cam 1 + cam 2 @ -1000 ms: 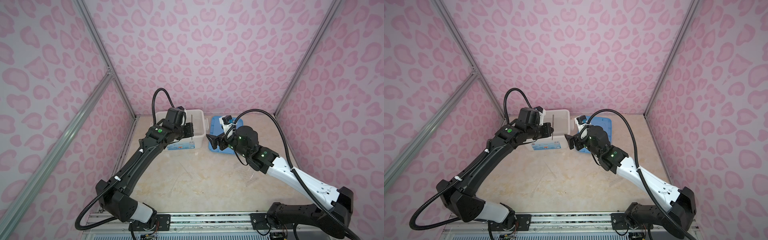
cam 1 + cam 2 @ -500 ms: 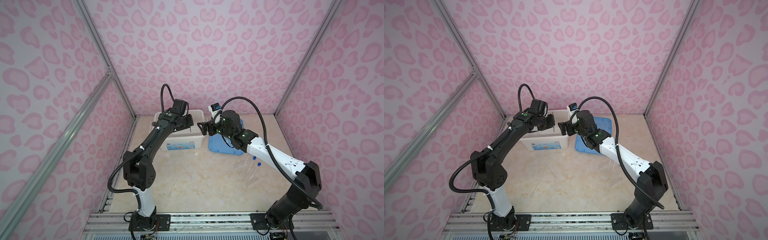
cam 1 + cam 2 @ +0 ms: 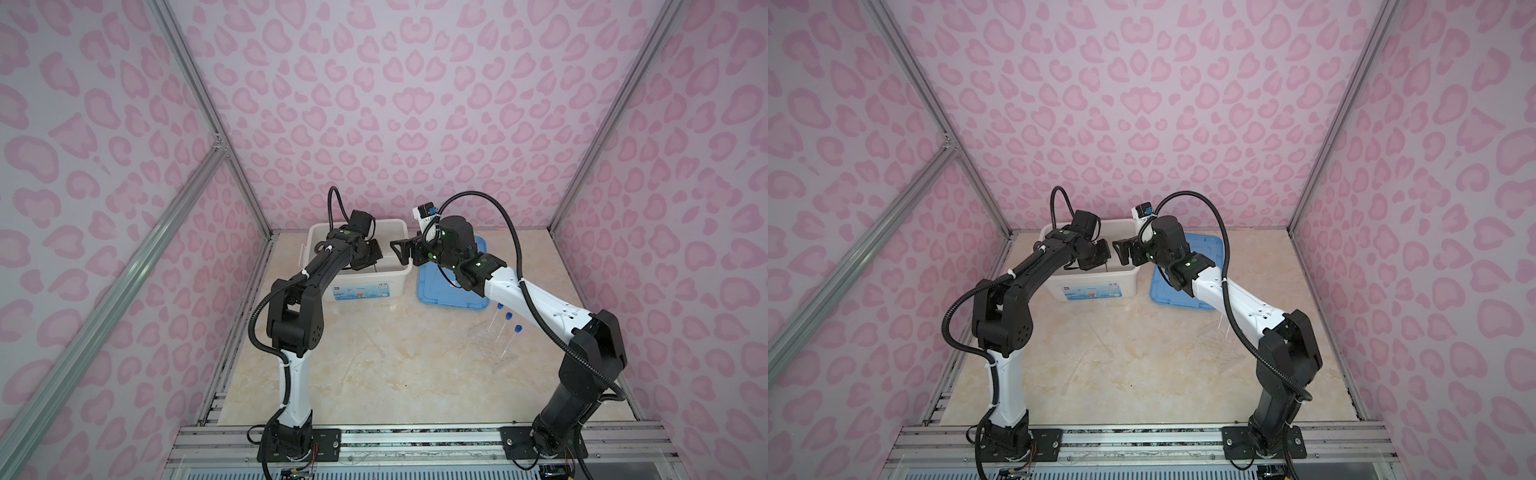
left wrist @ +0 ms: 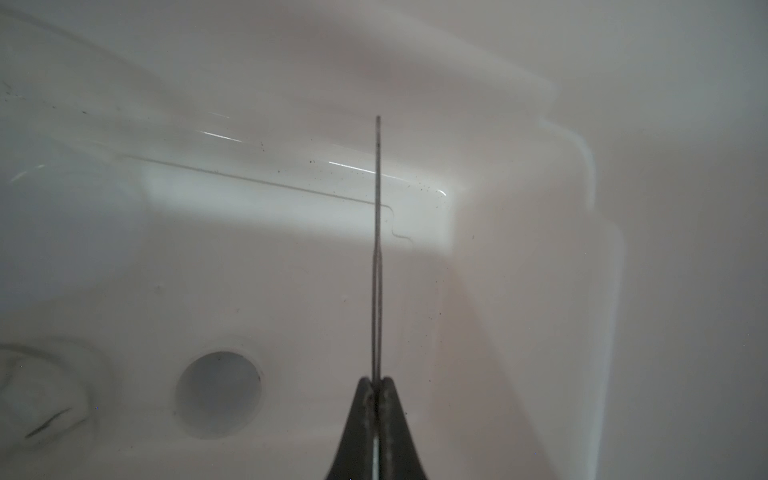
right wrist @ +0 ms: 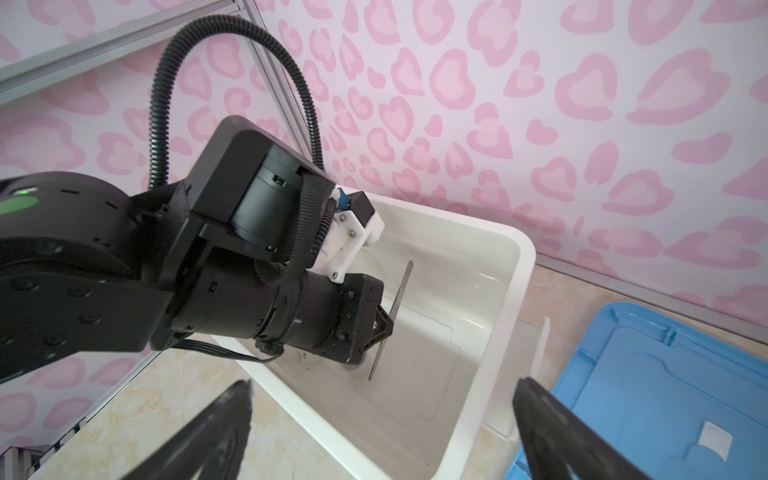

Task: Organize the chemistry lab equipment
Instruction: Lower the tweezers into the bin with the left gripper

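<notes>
The left gripper [image 4: 376, 384] pinches the tweezers [image 4: 377, 249] low inside the white bin [image 3: 357, 226]; the right gripper [image 5: 382, 383] gapes empty at its rim. Test tubes [image 3: 505, 332] and rack [image 3: 494, 351] wait on the table [image 3: 395, 374], so much remains

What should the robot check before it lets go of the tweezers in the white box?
1. The left jaws shut on the tweezers: ok.
2. The tweezers inside the white box: ok.
3. The tweezers' tip touching the box floor: cannot tell.
4. The right jaws open and empty: ok.
5. The right jaws apart from the left arm: ok.
6. The blue lid off the box, lying beside it: ok.
</notes>
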Controlling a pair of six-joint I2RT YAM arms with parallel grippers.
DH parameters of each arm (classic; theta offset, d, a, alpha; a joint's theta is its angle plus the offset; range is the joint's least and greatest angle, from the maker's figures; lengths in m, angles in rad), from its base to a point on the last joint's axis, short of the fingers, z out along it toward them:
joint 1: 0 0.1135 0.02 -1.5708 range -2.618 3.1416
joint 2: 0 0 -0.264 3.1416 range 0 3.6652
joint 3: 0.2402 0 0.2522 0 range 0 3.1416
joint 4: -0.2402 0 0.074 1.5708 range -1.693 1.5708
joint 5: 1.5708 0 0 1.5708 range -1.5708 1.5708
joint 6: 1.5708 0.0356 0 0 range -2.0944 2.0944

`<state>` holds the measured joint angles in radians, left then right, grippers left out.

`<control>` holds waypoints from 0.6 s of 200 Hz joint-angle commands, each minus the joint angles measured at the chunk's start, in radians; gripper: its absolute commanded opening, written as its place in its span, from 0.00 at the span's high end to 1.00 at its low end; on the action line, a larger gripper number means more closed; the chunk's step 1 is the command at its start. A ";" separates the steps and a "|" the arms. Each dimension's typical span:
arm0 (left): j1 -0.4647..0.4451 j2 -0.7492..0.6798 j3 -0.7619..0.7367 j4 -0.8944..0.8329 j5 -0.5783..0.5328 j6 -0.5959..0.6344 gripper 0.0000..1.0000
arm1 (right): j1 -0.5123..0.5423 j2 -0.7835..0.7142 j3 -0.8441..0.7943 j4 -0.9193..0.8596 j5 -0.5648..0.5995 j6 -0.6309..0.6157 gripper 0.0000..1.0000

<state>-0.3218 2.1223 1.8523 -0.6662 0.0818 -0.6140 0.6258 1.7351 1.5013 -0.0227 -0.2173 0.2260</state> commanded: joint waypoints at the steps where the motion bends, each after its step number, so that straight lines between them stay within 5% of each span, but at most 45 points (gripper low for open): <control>1: 0.001 0.019 -0.005 0.032 -0.020 -0.002 0.97 | 0.000 0.012 -0.007 0.034 -0.023 0.015 0.02; 120: 0.007 0.113 -0.005 0.030 -0.061 0.043 0.97 | -0.006 0.026 -0.036 0.034 -0.054 0.019 0.02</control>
<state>-0.3191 2.2124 1.8439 -0.6460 0.0505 -0.5900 0.6216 1.7493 1.4620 -0.0021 -0.2531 0.2356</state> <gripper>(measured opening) 0.059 0.983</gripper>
